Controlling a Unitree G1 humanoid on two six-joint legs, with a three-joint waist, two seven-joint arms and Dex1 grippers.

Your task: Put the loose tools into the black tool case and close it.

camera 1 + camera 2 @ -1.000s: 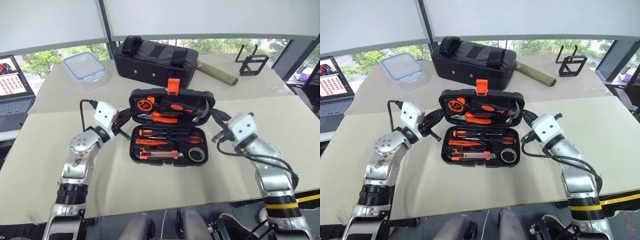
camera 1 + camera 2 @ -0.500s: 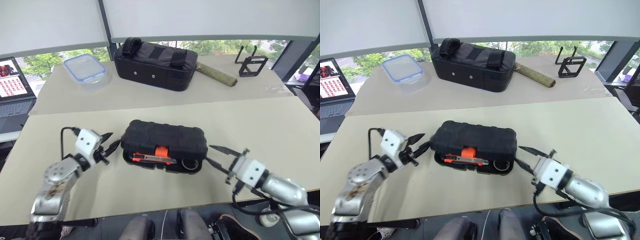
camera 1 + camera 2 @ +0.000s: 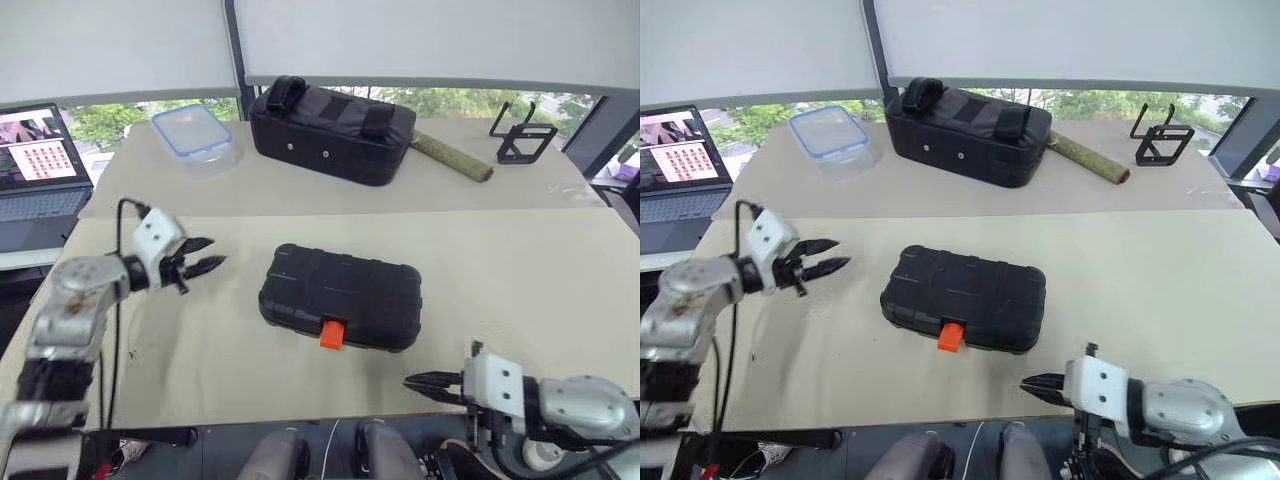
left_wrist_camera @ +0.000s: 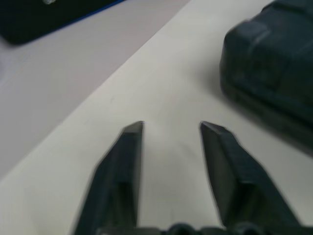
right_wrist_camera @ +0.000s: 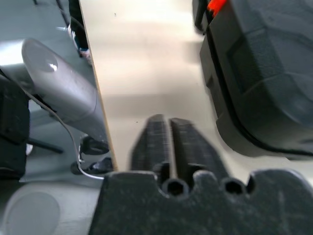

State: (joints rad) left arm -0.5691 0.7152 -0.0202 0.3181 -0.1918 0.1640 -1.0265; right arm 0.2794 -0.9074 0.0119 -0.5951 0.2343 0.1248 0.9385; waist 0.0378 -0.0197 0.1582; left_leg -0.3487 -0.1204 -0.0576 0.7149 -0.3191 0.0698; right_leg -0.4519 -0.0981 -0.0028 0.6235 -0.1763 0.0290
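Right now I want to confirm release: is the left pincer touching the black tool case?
Apart. In the left eye view, bare table separates the left pincer, its fingers parted, from the black tool case.

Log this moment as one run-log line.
case: shut, flat on table, latch at its near edge | left gripper: open, empty, apart from case | right gripper: shut, empty, at table's near edge

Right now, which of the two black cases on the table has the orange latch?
The flat ribbed tool case, lying shut on the near table between the arms, shows the orange latch. The larger fabric bag at the back has straps and none.
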